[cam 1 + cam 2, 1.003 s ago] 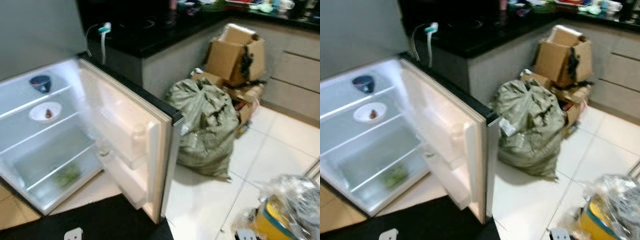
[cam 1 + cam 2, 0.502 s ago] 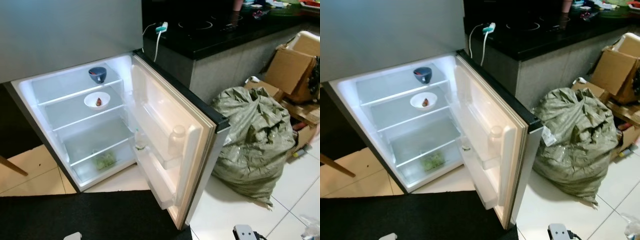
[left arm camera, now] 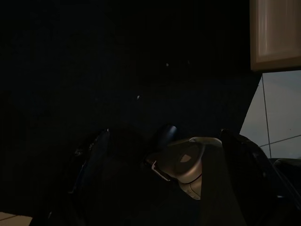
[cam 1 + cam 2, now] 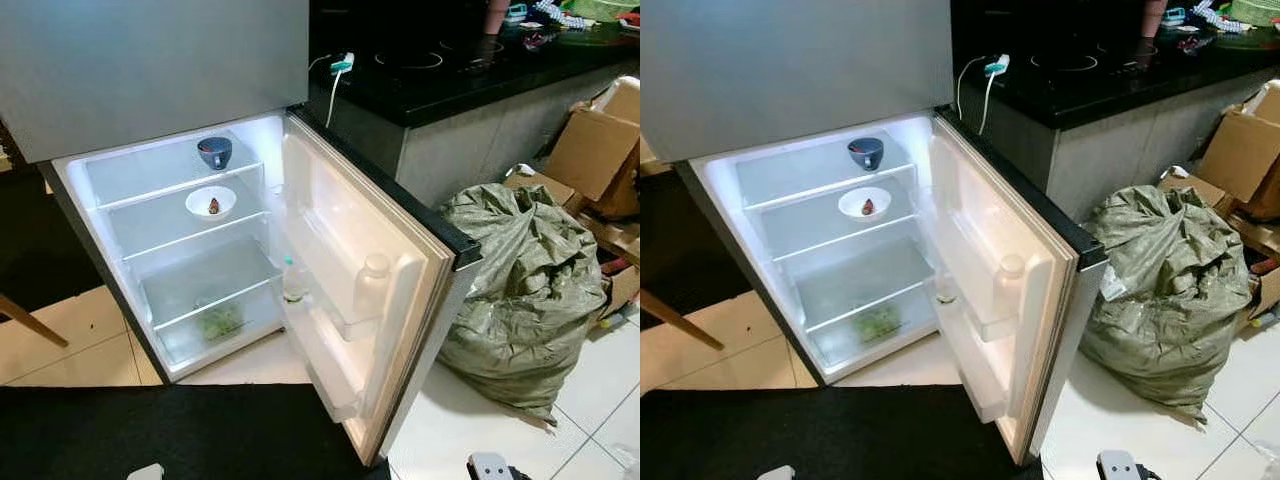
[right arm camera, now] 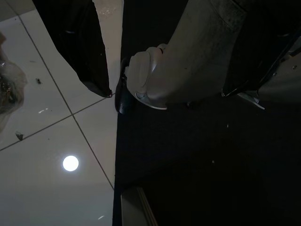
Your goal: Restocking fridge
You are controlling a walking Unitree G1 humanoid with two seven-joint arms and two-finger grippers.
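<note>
Ahead of both hanging tools, grip state untellable: open fridge (image 4: 180, 230), lit.

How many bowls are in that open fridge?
1. A dark blue cup sits on the top shelf, and a white bowl with something small and dark in it sits on the shelf below. Others could be hidden.

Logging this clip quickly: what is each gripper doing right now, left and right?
Left gripper: hanging idle in the dark, state cannot be told.
Right gripper: hanging idle above the floor, state cannot be told.
</note>
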